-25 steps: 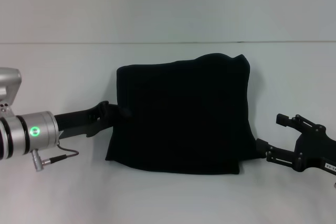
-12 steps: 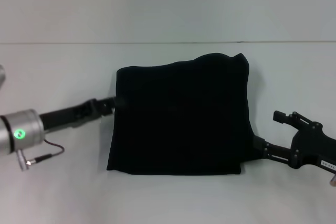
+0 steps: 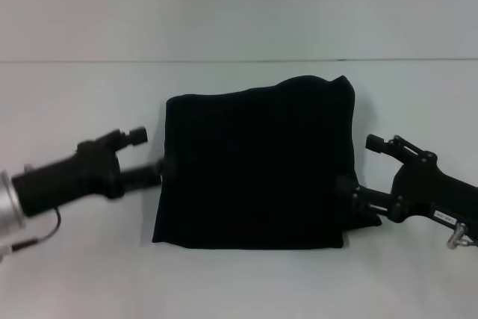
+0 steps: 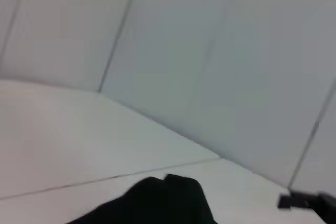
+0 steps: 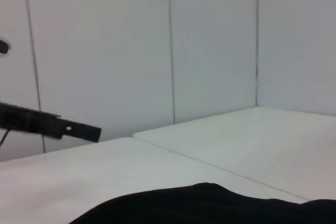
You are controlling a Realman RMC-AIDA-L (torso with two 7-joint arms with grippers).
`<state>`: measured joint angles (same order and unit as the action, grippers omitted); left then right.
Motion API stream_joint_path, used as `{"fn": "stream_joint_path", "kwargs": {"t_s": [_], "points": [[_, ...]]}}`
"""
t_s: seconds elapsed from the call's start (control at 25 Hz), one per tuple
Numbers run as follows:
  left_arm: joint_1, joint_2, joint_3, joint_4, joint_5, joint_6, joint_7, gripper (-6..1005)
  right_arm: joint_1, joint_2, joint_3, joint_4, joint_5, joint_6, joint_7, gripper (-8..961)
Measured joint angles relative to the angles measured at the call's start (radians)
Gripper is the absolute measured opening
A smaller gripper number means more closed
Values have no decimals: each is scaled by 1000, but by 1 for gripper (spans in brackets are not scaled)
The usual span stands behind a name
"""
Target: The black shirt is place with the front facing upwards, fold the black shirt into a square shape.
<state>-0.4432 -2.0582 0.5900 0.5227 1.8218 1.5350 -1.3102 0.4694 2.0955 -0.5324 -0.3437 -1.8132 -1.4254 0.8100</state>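
Black shirt point(image 3: 258, 169), folded roughly square

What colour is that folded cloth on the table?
Plain black shirt; no print shows, clearest in the head view.

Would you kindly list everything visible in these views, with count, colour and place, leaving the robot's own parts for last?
black shirt: one, black, folded into a rough rectangle at the middle of the table; no lettering or label shows.
table: one, white, under the shirt and both arms.
wall: one, pale grey-white panels, behind the table.
left end effector: one, black, at the shirt's left edge; its silver wrist sits at the head view's left border.
right end effector: one, black, at the shirt's lower right edge, with its arm reaching in from the right.
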Motion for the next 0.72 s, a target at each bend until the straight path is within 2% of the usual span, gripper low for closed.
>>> {"fn": "stream_joint_path", "kwargs": {"t_s": [0.08, 0.16, 0.28, 0.52, 0.72], "points": [[20, -11, -1, -1, -1, 13, 78, 886, 0, 0, -1, 9, 0, -1, -23, 947], [45, -32, -4, -5, -3, 18, 155, 958, -1, 0, 4, 19, 6, 7, -36, 947], [62, -53, 6, -5, 10, 22, 212, 965, -2, -1, 3, 23, 5, 8, -36, 946], [82, -51, 26, -9, 95, 19, 218, 958, -71, -2, -14, 38, -4, -38, -106, 946], [104, -51, 22, -10, 109, -20, 219, 952, -124, -1, -7, 83, -4, 0, -172, 947]]}}
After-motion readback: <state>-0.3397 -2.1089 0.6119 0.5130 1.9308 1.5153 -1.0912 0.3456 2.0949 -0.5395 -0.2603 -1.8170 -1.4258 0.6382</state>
